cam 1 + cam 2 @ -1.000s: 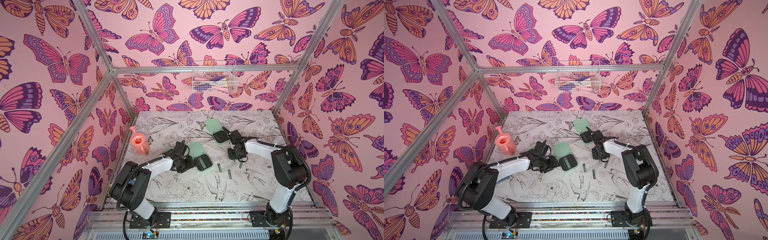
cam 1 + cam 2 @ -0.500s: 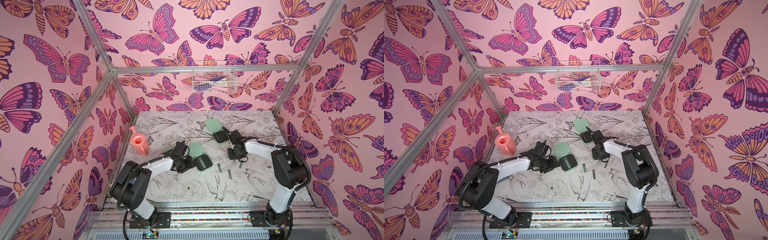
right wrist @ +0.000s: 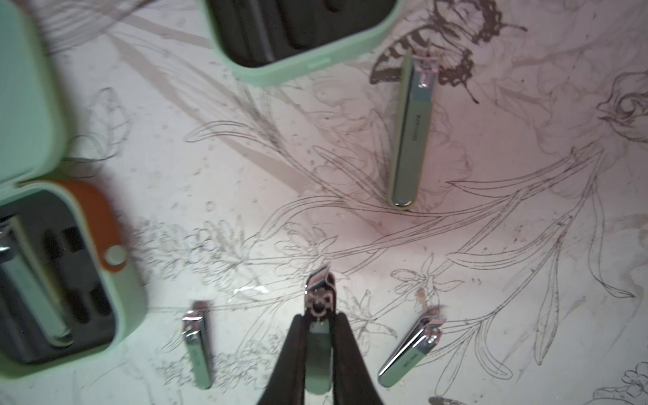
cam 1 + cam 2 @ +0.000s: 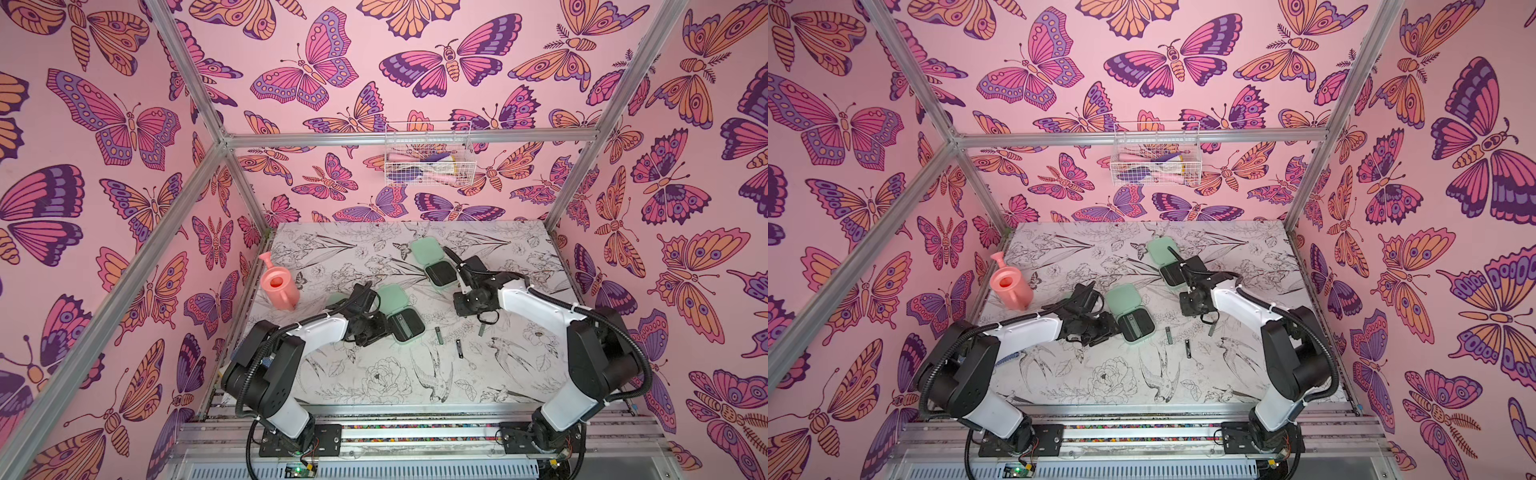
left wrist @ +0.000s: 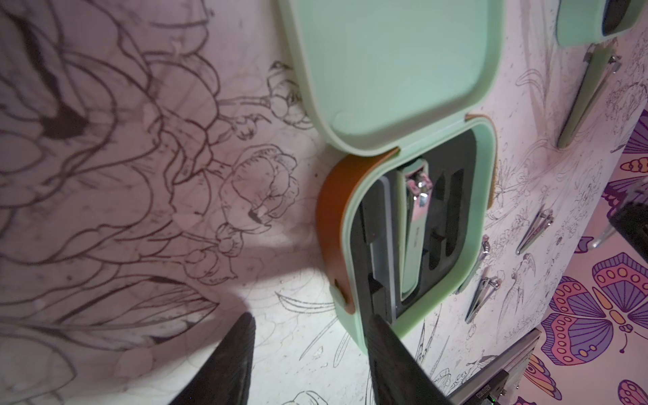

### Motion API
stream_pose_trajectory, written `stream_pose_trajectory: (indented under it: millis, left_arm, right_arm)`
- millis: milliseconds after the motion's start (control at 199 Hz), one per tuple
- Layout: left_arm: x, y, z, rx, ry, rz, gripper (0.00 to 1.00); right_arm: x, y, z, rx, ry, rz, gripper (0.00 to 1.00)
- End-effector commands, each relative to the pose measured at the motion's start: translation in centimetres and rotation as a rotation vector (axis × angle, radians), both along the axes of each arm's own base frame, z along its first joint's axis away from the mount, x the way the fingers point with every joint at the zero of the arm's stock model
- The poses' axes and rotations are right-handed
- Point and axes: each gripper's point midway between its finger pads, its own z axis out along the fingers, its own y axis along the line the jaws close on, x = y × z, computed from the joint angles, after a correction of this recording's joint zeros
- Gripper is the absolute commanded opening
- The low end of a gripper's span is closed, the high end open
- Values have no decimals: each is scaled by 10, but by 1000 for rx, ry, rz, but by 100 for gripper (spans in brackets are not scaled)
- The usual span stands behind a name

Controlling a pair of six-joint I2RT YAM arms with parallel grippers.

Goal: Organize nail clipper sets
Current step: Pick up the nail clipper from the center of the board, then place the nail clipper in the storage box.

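Right wrist view: we see the right gripper [image 3: 319, 317] pinched shut on a slim clipper [image 3: 318, 364], mint-backed with a shiny steel head, its flanks hidden by the fingers [image 3: 298, 350]. Other steel clippers [image 3: 198, 350] lie loose on the line-drawn table [image 3: 491, 245]. In a top view the near case [image 4: 392, 297], open, mint rounded-square with black slotted foam, sits mid-table; a second case [image 4: 424, 251] lies at its 1 o'clock. The left gripper [image 5: 312, 315] straddles the near case's corner, jaws parted, clasping nothing.
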Motion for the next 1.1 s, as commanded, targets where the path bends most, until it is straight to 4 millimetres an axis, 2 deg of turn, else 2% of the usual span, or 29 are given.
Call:
stream_pose_trajectory:
  millis: [0, 121, 226, 417, 678, 1095]
  left_arm:
    - [2, -2, -3, 5, 5, 3, 54]
    - [2, -3, -7, 2, 12, 7, 54]
    - [3, -4, -9, -7, 15, 12, 54]
    - [3, -3, -13, -2, 22, 19, 53]
    - [-1, -2, -16, 0, 34, 18, 53]
    - [-2, -2, -19, 2, 39, 17, 53]
  right_arm:
    - [-11, 34, 16, 43, 0, 71, 6]
    - [-18, 78, 21, 63, -16, 183, 6]
    - [-21, 110, 13, 66, -6, 261, 5]
    - [-21, 144, -10, 76, 28, 331, 5]
    - [-17, 152, -34, 48, 62, 350, 5]
    - [-24, 158, -40, 55, 82, 377, 5]
